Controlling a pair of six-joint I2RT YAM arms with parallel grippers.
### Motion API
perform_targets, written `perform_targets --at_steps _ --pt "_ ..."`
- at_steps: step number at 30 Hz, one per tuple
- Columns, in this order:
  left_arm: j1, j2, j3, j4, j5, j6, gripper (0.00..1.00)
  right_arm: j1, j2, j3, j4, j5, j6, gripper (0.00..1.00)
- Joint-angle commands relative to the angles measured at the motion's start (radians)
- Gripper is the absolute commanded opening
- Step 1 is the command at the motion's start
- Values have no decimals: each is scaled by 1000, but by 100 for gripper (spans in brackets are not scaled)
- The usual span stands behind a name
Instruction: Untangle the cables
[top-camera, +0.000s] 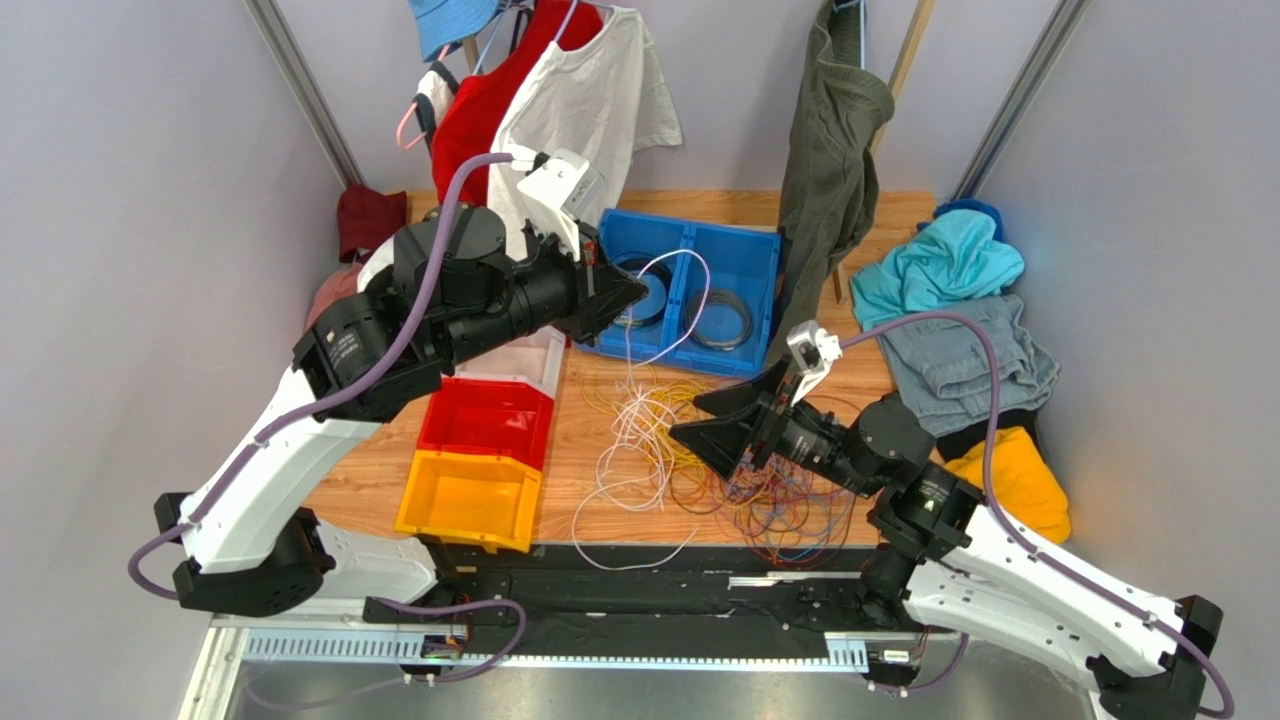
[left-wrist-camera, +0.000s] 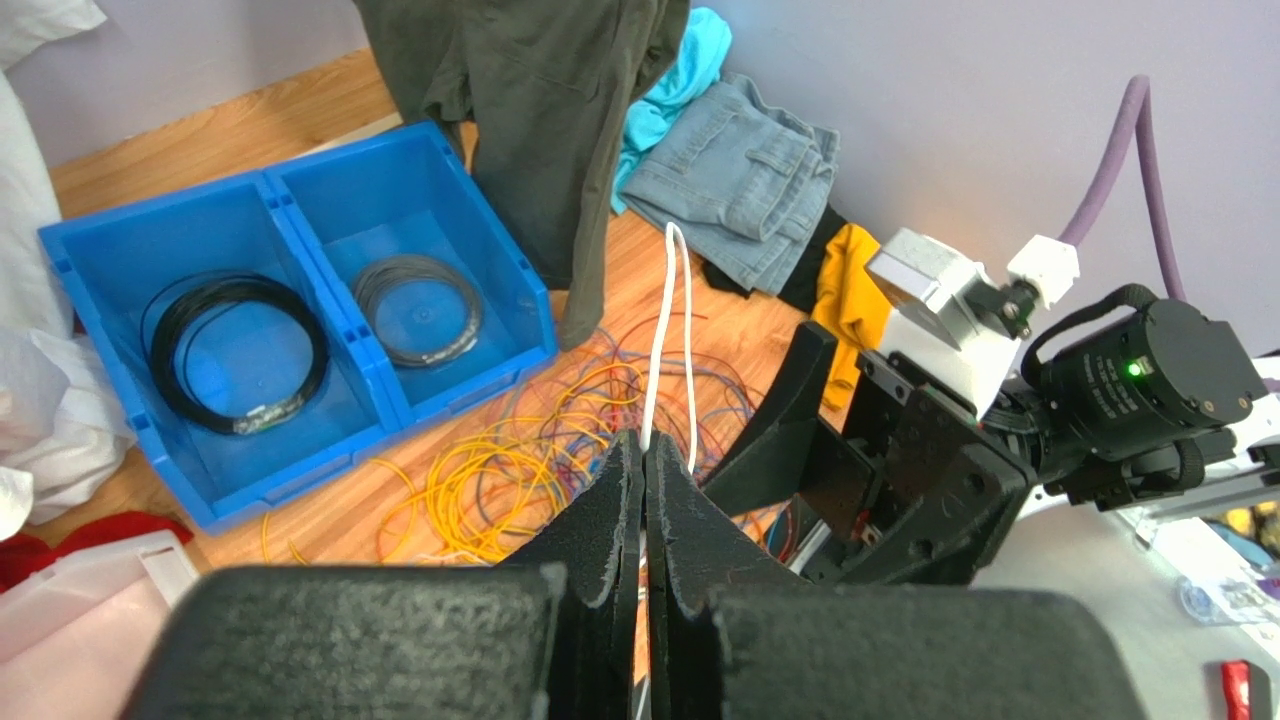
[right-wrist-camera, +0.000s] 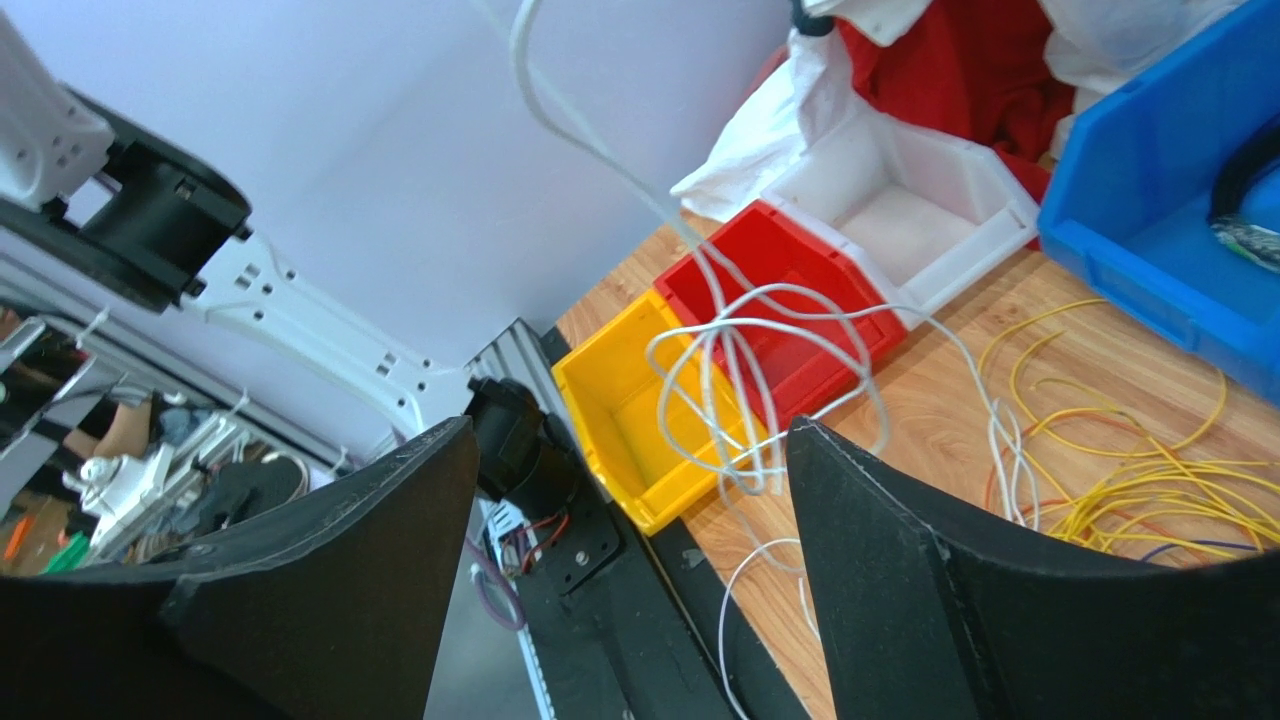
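A tangle of thin cables (top-camera: 751, 503) in yellow, orange, purple, blue and red lies on the wooden table at the centre front; it also shows in the left wrist view (left-wrist-camera: 511, 465). My left gripper (top-camera: 628, 293) is shut on a white cable (top-camera: 661, 323) and holds it raised over the blue bin; the strand runs out between its jaws in the left wrist view (left-wrist-camera: 670, 315). White loops (right-wrist-camera: 751, 375) hang down to the table. My right gripper (top-camera: 699, 428) is open and empty, high above the tangle (right-wrist-camera: 1142, 480).
A blue two-compartment bin (top-camera: 751, 255) holds coiled dark cables. White (top-camera: 519, 360), red (top-camera: 489, 420) and yellow (top-camera: 469, 495) bins stand in a row at the left. Clothes hang at the back and are piled at the right (top-camera: 962, 353).
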Motion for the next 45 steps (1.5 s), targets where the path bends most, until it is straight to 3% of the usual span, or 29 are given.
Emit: perform_targets --at_steps 1,9,13,19,21,22,24,28,30,35,40,45 --pt "-10 10 41 3 2 16 0 77 19 32 -14 32 -68 78" --pt "-16 9 42 0 6 15 0 116 100 63 -44 195 -83 69" --pt "-17 -3 36 -3 -1 16 0 116 125 69 -42 214 -82 59" --pt "-17 -32 2 3 -31 21 0 116 82 65 -113 286 -80 33" --pt "-17 -40 -19 16 -33 19 0 115 44 63 -126 310 -94 22" --pt "-17 -46 -24 23 -31 16 0 116 27 63 -131 316 -100 9" --pt "-17 -49 -32 28 -28 13 0 116 21 68 -155 330 -100 0" --pt "-17 -59 -50 16 -85 16 0 116 -34 124 -243 396 -112 0" --pt "-17 -68 -79 4 -198 15 0 116 -84 172 -332 491 -147 0" --pt "1 -138 -293 31 -412 -42 0 116 -193 429 -502 670 -241 0" --pt "79 -261 -612 178 -324 -194 0 116 -150 618 -585 700 -321 0" --pt "87 -318 -771 227 -284 -269 0 116 -121 706 -608 689 -342 0"
